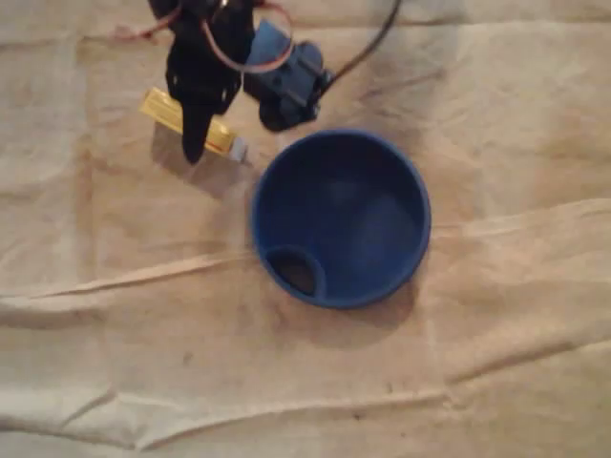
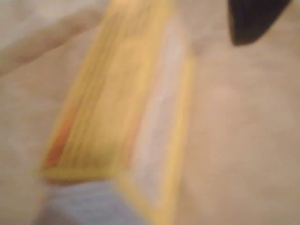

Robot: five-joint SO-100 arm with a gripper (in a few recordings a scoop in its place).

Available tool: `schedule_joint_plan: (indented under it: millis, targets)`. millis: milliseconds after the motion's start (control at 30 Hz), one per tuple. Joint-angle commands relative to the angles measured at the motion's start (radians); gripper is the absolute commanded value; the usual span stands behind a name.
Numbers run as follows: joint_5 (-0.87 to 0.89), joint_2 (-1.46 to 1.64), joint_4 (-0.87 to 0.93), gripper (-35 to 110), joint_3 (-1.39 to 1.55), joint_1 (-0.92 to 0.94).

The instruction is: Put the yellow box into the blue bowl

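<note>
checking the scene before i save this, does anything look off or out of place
Nothing looks spilled or broken. The yellow box is angled, outside the blue bowl to its upper left in the overhead view, beneath the gripper. The cloth is creased with long folds. The wrist view is blurred.

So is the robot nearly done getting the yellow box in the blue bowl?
Not yet. Done: the jaws are at the yellow box, left of the blue bowl in the overhead view. In hand: grabbing it; whether they grip it is unclear. Left: carry it over and drop it into the bowl, which holds nothing.
</note>
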Motion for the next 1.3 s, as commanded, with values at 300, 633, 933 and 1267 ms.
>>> schedule_joint_plan:
  millis: [300, 633, 933, 1267]
  targets:
    - [0.009, -0.141, 0.006, 40, -0.179, -0.017]
    - [0.009, -0.147, -0.003, 40, -0.181, -0.044]
    - [0.006, -0.152, -0.009, 40, -0.179, -0.038]
    - [-0.005, -0.152, -0.018, 40, -0.179, -0.035]
